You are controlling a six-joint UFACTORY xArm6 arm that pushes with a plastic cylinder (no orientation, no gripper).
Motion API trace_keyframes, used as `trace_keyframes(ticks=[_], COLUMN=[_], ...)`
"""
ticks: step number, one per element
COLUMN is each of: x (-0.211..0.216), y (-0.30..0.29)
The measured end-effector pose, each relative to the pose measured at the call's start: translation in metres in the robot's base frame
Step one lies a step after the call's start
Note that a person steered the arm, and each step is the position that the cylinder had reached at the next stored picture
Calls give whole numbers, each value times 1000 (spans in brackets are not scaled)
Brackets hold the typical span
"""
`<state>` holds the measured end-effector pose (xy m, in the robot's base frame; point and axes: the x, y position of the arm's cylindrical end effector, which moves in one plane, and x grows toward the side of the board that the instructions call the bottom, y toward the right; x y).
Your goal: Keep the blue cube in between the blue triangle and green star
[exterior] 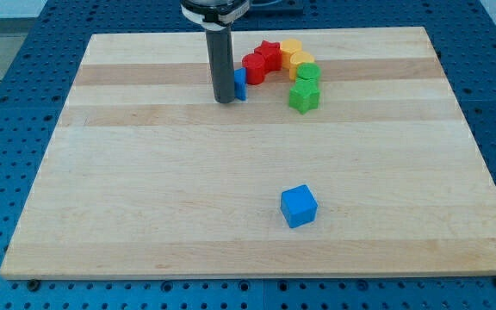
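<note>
Blue cube [299, 206] in plain view, blue triangle [240, 83] half-hidden behind my tip [225, 100]

pale wooden board [145, 215] on blue pegboard table [7, 77] (evenly lit).

1. The surface [145, 198] is a pale wooden board on a blue perforated base [7, 43].
2. A blue cube [299, 206] lies alone toward the view's bottom, well apart from the rest.
3. Near the view's top sits a cluster: blue triangle [241, 83], red blocks [262, 61], yellow blocks [296, 56], green blocks [305, 86].
4. My tip [225, 100] rests just beside the blue triangle.
</note>
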<state>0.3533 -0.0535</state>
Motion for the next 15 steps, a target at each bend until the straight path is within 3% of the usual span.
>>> trace_keyframes(ticks=[1,3,5,9,15], x=[54,116,249,222,126], y=[22,198,172,89,89])
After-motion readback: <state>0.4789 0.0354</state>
